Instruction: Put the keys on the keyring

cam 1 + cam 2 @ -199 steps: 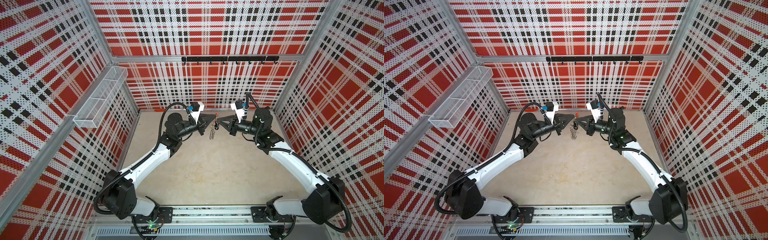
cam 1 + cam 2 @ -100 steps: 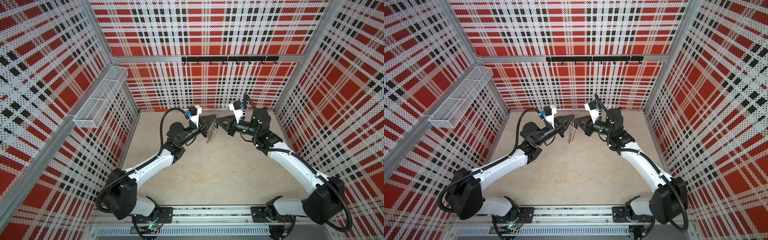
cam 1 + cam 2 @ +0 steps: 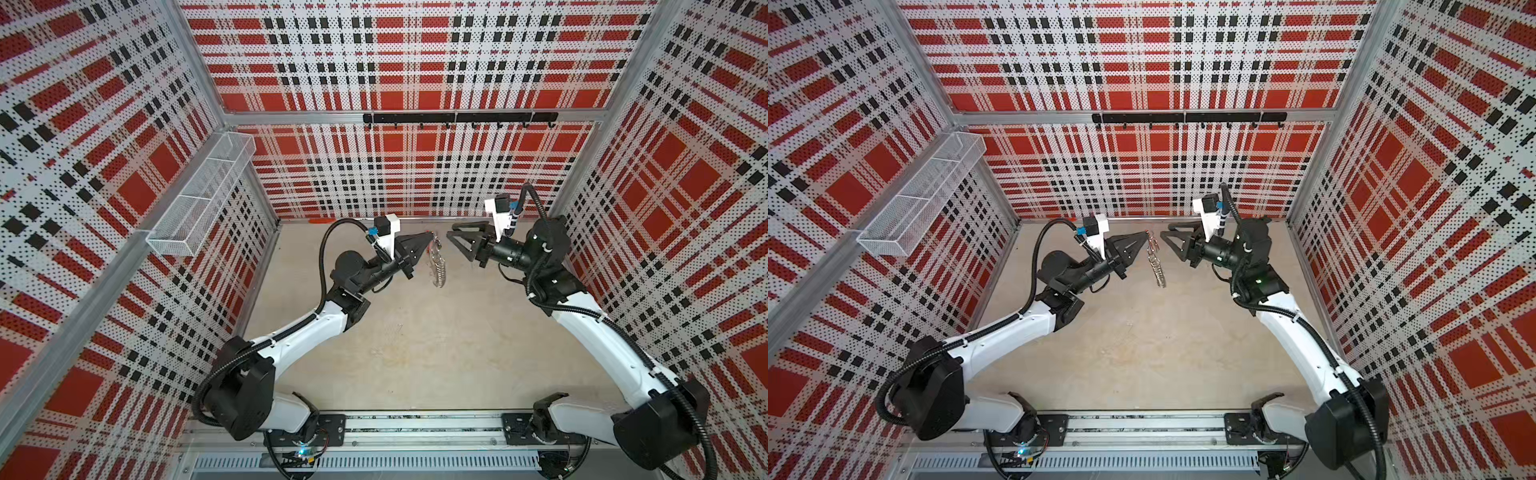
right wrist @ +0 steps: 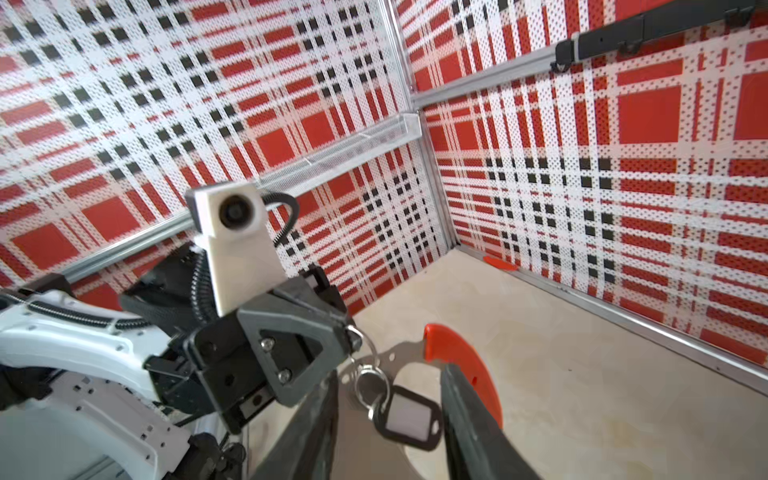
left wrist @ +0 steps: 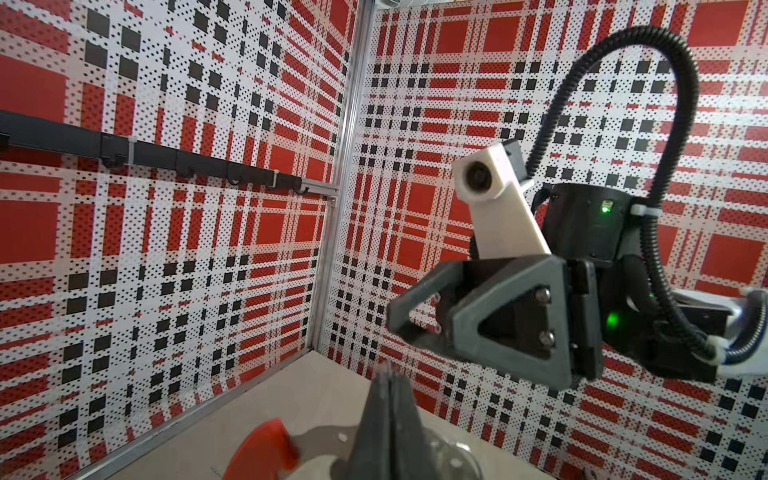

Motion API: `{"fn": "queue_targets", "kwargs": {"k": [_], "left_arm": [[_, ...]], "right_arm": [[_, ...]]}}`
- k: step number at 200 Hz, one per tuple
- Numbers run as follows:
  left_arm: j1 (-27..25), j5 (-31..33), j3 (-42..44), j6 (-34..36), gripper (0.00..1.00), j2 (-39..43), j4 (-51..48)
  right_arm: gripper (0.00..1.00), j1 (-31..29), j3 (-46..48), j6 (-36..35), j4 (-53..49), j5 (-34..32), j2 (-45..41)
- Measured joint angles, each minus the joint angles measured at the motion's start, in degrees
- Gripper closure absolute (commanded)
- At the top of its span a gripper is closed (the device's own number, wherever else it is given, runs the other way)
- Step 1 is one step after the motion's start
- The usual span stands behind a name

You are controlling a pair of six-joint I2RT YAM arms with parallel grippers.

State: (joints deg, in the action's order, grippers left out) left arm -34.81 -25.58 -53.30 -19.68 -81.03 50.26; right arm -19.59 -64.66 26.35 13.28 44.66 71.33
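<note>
Hanging between the spread fingers (image 4: 469, 415) of the right gripper (image 4: 388, 370), touched by neither, the small black rectangular plastic key tag with a pale window (image 4: 409, 415) dangles from a thin silver split ring (image 4: 368, 382) on the large flat grey crescent-shaped keyring (image 4: 401, 353) with a red curved segment (image 4: 461, 353); the tiny key itself is too small to make out. The right gripper stands partly open and grips nothing. Just beyond, the left gripper (image 4: 351, 334) is pinched fully closed on the keyring's grey band, holding it in the air so that it hangs above the beige floor (image 3: 415, 353) in both top views, with the right gripper just beside it. By my reading the threading is done: the key tag sits on the ring, and what is left is to close the right gripper on the keyring and then open the left; no other key shows anywhere. Farther off, the white wire-mesh basket (image 3: 199, 195) on the side wall, split into compartments, shows nothing inside, and the black hook rail (image 3: 457, 117) on the back wall carries nothing.
</note>
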Motion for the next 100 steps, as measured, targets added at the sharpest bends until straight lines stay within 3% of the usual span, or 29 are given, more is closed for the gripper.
{"fn": "queue_targets", "kwargs": {"k": [49, 100], "left_arm": [[0.0, -0.6, 0.6, -4.0, 1.0, 0.0, 4.8], [0.0, 1.3, 2.7, -7.8, 1.0, 0.0, 10.0]], "right_arm": [[0.61, 0.3, 1.2, 13.0, 15.1, 7.6, 5.9], [0.63, 0.3, 2.3, 19.8, 22.9, 10.9, 8.1]]}}
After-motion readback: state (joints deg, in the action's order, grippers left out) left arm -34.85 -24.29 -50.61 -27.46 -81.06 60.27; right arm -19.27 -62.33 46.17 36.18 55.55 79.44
